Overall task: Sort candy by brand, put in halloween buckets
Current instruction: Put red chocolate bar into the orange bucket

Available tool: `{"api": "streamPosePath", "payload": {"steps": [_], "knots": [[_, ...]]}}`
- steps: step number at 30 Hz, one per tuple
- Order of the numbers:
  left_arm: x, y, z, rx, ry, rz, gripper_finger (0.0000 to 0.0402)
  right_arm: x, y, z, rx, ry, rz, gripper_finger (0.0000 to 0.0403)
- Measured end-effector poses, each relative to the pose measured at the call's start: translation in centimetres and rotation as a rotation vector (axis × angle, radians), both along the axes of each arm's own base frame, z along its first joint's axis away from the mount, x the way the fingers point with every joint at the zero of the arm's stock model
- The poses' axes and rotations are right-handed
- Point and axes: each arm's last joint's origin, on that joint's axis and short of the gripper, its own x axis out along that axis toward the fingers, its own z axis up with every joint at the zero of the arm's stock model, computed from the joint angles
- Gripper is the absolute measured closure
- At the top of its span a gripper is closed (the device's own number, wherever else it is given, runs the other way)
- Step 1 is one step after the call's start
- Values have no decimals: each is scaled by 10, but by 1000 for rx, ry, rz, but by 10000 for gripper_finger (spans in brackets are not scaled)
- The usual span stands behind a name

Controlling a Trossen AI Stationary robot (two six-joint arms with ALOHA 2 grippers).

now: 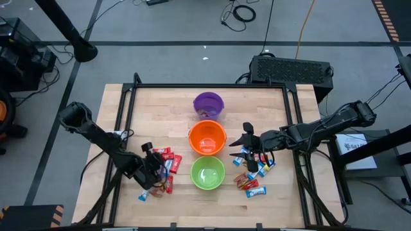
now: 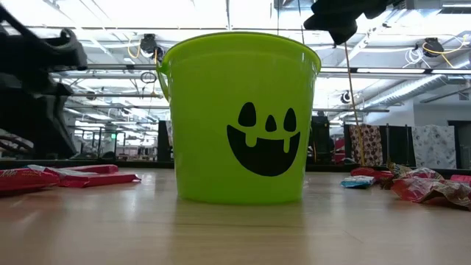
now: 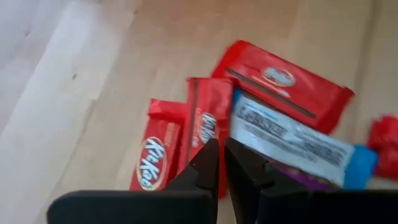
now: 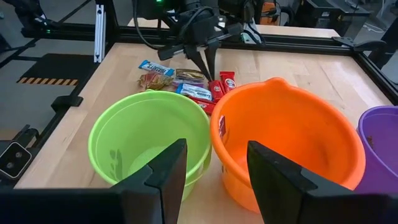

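hovering low over the red pile on the table's [image 1: 257, 96] left side, the left gripper [image 1: 156, 168] has its fingers drawn almost together, a thin slit between them and nothing in it. in its wrist view the tips sit right above a red kit kat bar [image 3: 205, 127]; a second kit kat [image 3: 153, 155] lies just beside it, nearly parallel, and both have their long axes running roughly in line with the fingers' reach, so the jaws would close across the bar's short width. a blue-and-white bar [image 3: 292, 140] lies slanted beside one end of the near bar and alongside a larger red kit kat [image 3: 283, 84] beyond — to my eye that closeness is the snag, since a grip taken near that end may drag the blue one along. the left arm is plainly the nearer one for this pile.

next out stands the light green bucket [image 1: 207, 172], just beside the pile, with the orange bucket [image 1: 207, 137] touching or nearly touching it and the purple bucket [image 1: 209, 104] farthest back, the three in a row down the table's middle. green and orange look empty; purple has some wrappers at the bottom.

beyond them, the right gripper [image 1: 249, 136] hangs above the table beside the orange bucket, jaws part open and empty — its wrist view looks across green and orange. under and past it lies the mixed pile [image 1: 252, 173]: blue-and-white, red and brownish wrappers at all angles.
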Motion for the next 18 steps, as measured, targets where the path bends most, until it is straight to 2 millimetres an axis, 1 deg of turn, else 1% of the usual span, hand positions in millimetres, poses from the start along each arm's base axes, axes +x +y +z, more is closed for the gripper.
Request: {"api": "streamPosePath", "payload": {"steps": [6,9,12,16,18], "knots": [[2,2,0,-19,-3,33,367,0,0,0,0,0,0,243],[4,5,0,-80,40,34,355,0,0,0,-3,0,1,243],[7,11,0,-111,94,22,319,0,0,0,-9,0,4,243],[13,21,0,-51,133,-50,249,0,0,0,-26,-1,12,243],[19,26,1,-17,122,-78,220,0,0,0,-28,-1,13,243]]}}
